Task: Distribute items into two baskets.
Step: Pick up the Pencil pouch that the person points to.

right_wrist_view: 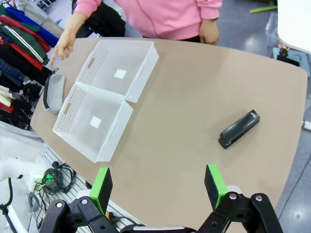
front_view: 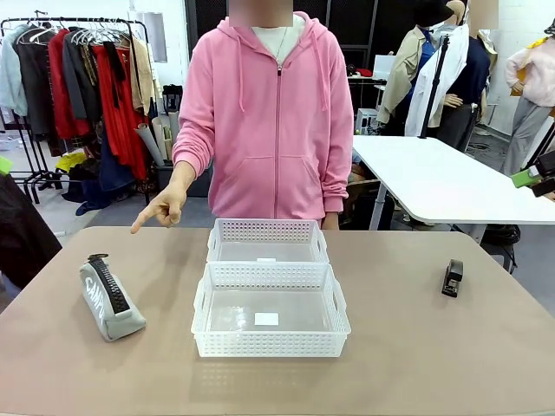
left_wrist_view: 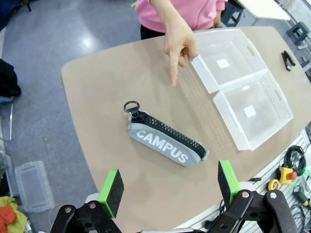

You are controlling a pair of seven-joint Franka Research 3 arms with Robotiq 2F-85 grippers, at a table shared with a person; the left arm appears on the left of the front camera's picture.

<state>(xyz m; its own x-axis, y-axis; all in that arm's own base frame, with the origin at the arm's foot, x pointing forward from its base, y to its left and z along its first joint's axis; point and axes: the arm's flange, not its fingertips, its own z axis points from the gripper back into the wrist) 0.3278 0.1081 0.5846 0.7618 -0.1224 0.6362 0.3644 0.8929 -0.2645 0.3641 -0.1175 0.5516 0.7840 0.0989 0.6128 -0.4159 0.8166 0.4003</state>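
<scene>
At the centre of the front view, you have two white baskets touching end to end on the table point(front_view: 416, 355). One basket point(front_view: 270, 345) is nearer the bottom edge and the other is behind it, each with a small white label on its floor. At lower left lies the grey pouch point(front_view: 111, 299), zipper up, apart from the baskets. The person's hand point(front_view: 165, 208) points a finger downward higher in the frame. The black stapler point(front_view: 452, 278) sits at right, well apart from the baskets.

In the left wrist view your left fingers point(left_wrist_view: 112, 190) stand wide apart and empty, the pouch in mid-frame above them. In the right wrist view your right fingers point(right_wrist_view: 214, 184) are likewise spread and empty, the stapler to their upper right.
</scene>
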